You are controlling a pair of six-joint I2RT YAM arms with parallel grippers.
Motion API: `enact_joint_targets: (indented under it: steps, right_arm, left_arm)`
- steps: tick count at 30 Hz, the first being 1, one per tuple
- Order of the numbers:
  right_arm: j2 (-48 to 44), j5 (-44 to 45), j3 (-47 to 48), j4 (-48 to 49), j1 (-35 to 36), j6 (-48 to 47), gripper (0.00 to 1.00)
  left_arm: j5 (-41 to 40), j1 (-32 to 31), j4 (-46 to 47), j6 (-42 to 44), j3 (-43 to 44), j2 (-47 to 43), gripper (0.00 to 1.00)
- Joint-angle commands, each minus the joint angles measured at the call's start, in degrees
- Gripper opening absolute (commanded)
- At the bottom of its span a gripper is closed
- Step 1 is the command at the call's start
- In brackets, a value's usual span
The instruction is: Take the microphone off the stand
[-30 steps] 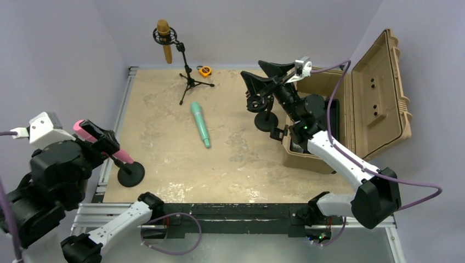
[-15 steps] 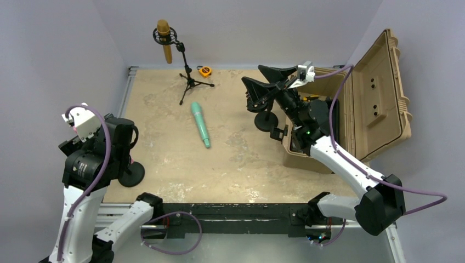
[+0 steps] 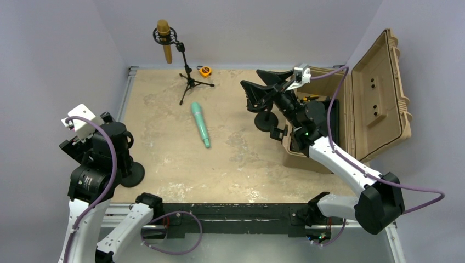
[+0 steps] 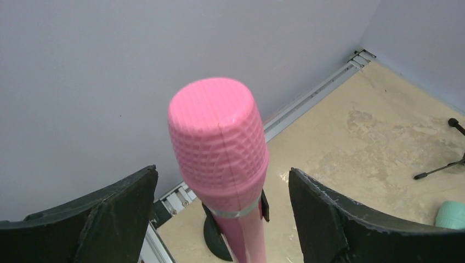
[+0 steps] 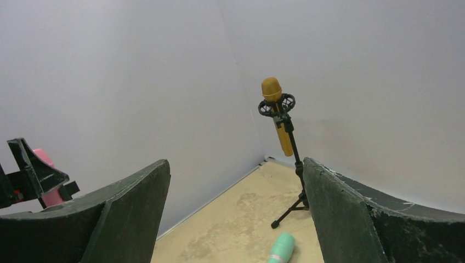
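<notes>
A pink microphone (image 4: 219, 142) stands upright in a clip on a black round-base stand (image 3: 131, 174) at the table's left edge. My left gripper (image 4: 222, 170) is open, with one jaw on each side of the pink head, not touching it. In the top view my left arm hides this microphone. A gold microphone (image 3: 164, 41) hangs in a black tripod stand (image 3: 189, 82) at the back. A green microphone (image 3: 200, 125) lies loose on the table. My right gripper (image 3: 252, 78) is open and empty, held high right of centre, facing the gold microphone (image 5: 277, 115).
A second black round-base stand (image 3: 267, 121) sits under my right gripper. An open tan case (image 3: 378, 93) fills the right side. A yellow tape measure (image 3: 204, 71) lies by the tripod's feet. Grey walls close in at the left and back.
My left arm has swung round over the pink microphone, which showed in the top view a second ago and is now covered. My right gripper has shifted only slightly.
</notes>
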Motion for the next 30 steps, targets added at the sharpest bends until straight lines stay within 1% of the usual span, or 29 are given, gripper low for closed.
enact_joint_targets:
  steps: [1,4,6,8,11,13,14,17,19,20,21,24,26,30]
  right_arm:
    - [-0.9,-0.2,-0.7,1.8,0.4,0.5,0.89]
    - [-0.6,-0.3,-0.7,1.8,0.5,0.4,0.89]
    - [-0.3,-0.6,-0.7,1.9,0.4,0.4,0.89]
    - [-0.1,-0.9,-0.6,2.0,0.5,0.5,0.89]
    - [-0.1,-1.3,-0.6,2.0,0.5,0.5,0.88]
    - [-0.2,-1.4,-0.5,1.7,0.6,0.3,0.88]
    - [-0.4,-1.5,-0.5,1.5,0.6,0.1,0.88]
    - [-1.0,-1.7,-0.4,1.0,0.7,-0.7,0.88]
    - [-1.4,-1.9,-0.6,1.2,0.7,-1.3,0.89]
    - [-1.4,-2.3,-0.8,1.5,0.8,-1.5,0.89]
    - [-1.4,-2.8,-0.9,2.1,0.8,-1.7,0.88]
    - [-0.7,-4.2,-0.8,2.8,1.1,-2.3,0.89]
    - [-0.1,-4.5,-0.6,3.0,1.3,-2.4,0.88]
    - [0.6,-4.9,-0.8,3.9,1.9,-1.7,0.87]
  left_arm:
    - [-3.3,0.4,9.2,6.6,-0.9,0.7,0.9]
    - [-4.2,0.5,11.6,7.9,-1.2,1.3,0.9]
    - [-5.4,0.9,14.0,9.2,-1.8,1.5,0.87]
    - [-5.3,1.3,17.0,10.8,-2.7,1.3,0.8]
    - [-3.9,1.6,20.2,11.5,-4.0,0.8,0.58]
    - [-3.2,1.7,21.5,12.2,-4.9,0.7,0.55]
    - [-2.8,1.7,21.1,12.1,-4.9,0.6,0.51]
    - [-0.2,1.7,19.7,11.7,-5.0,-0.3,0.24]
    - [2.8,1.7,19.2,12.6,-4.6,-1.3,0.1]
    - [4.9,1.7,18.2,12.6,-3.5,-1.4,0.03]
    - [8.1,1.7,16.0,12.2,-2.2,-1.2,0.0]
    - [20.2,1.7,11.2,10.5,3.0,-0.5,0.0]
    - [31.5,1.6,11.1,10.4,5.0,-0.5,0.0]
    - [49.7,1.7,11.6,9.9,7.2,0.5,0.0]
